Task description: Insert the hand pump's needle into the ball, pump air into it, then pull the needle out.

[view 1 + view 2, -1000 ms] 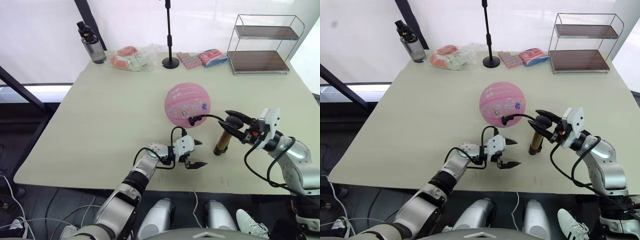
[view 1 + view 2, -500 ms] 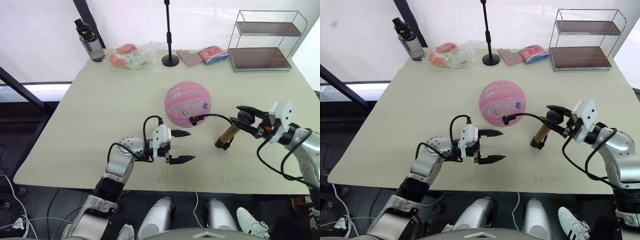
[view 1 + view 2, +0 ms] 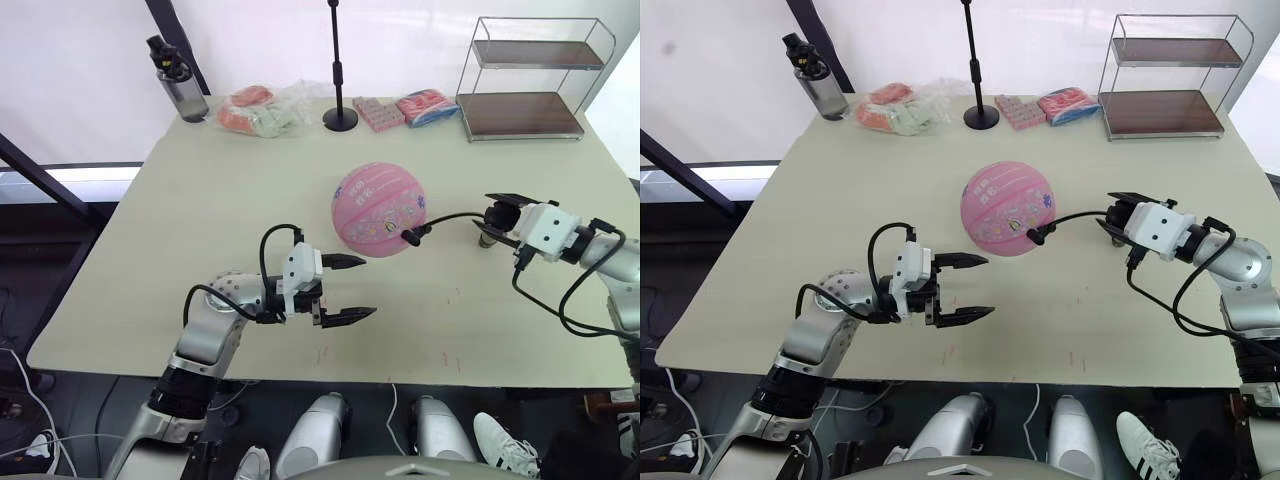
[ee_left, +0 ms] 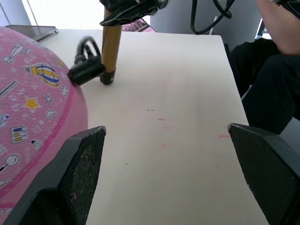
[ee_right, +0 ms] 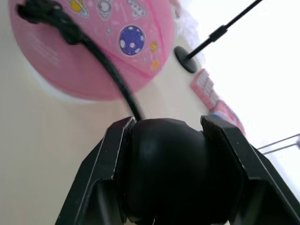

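Resting near the middle of the pale bench [image 3: 200,220], the pink ball [image 3: 379,210] shows darker seam lines and small colourful printed marks. A black fitting [image 3: 409,238] sits against the ball's lower right side; the needle itself is too small to make out. From that fitting a thin black hose [image 3: 450,219] curves to the right toward the hand pump [image 4: 111,44], whose gold-bronze cylinder stands on the bench just right of the ball. The right pincer [image 3: 500,215] is closed around the pump's black handle [image 5: 168,164], its two fingers pressing either side of the rounded grip. The left pincer [image 3: 343,290] hovers over the bench in front of the ball, on its left, its two black fingers spread wide with nothing between them, one fingertip close to the ball's lower left edge without touching it. Along the far edge of the bench stand a dark water bottle [image 3: 177,82], a clear bag of orange and pale items [image 3: 262,113], a black stand with a round base [image 3: 339,85], two pink packets [image 3: 405,110] and a two-tier wire shelf [image 3: 532,80].
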